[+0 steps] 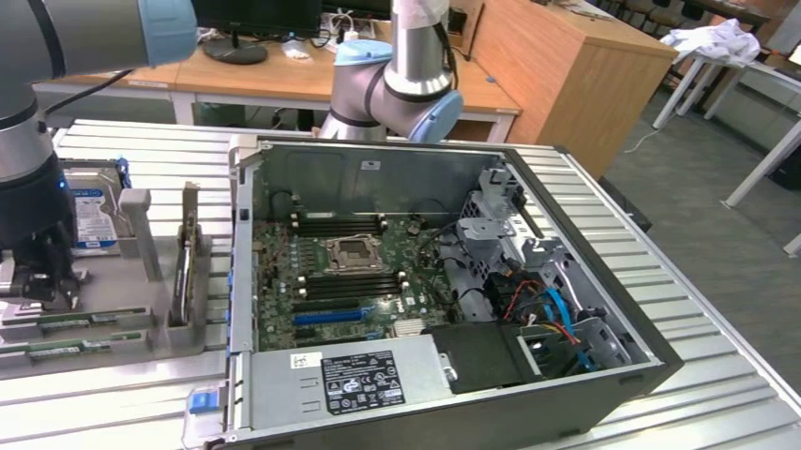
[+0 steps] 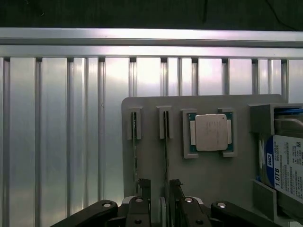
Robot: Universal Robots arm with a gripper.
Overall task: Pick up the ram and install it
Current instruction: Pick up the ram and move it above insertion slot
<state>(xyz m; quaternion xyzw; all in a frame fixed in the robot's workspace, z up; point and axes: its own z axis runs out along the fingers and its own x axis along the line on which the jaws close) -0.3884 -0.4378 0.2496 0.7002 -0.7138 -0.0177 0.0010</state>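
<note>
While its jaws stand apart, the end effector (image 2: 160,184) straddles the ram (image 2: 165,151) slotted in the tray (image 2: 222,175).

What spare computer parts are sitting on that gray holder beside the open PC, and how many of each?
Ram sticks: 2
Processor chip: 1
Hard drive: 1
Card with metal bracket: 1
Total: 5

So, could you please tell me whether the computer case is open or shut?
Open: the case has no side panel on, and the motherboard inside is plainly visible.
</note>
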